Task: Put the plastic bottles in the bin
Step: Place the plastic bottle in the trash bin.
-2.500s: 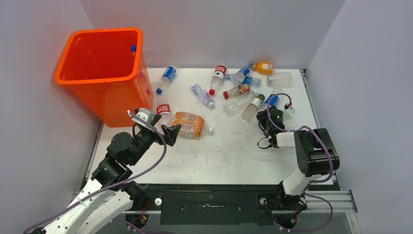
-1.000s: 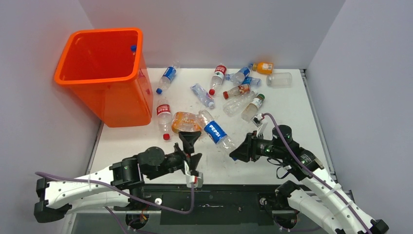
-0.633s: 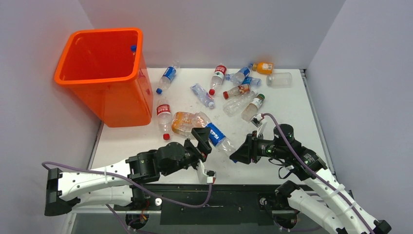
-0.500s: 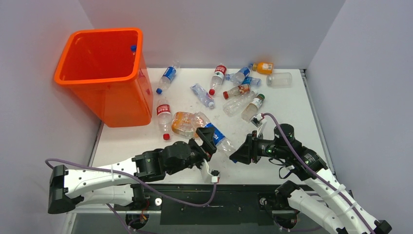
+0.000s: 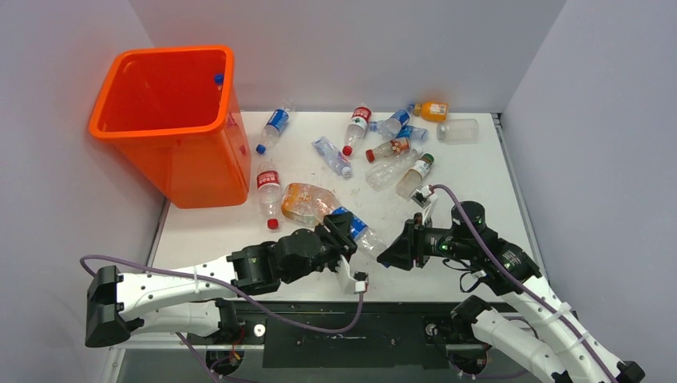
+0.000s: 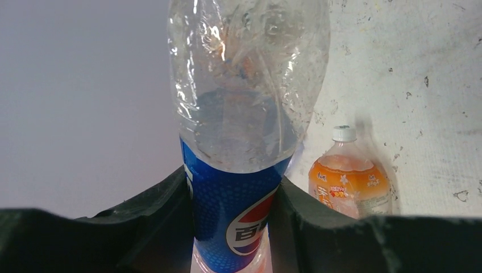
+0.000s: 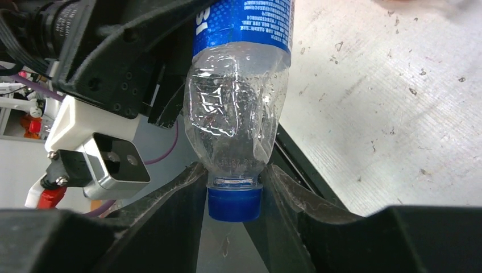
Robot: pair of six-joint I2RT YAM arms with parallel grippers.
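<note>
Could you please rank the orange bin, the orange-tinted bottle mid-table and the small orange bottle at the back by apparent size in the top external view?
1. orange bin, by far.
2. orange-tinted bottle.
3. small orange bottle; it lies farther from the camera, which may shrink it somewhat.

1 orange bin (image 5: pixel 199 167); roughly 13 plastic bottles (image 5: pixel 276 122) outside it; 2 arms (image 5: pixel 168 283).

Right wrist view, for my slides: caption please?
Right gripper pinches the Pepsi bottle at its blue cap; left gripper clasps the label.
</note>
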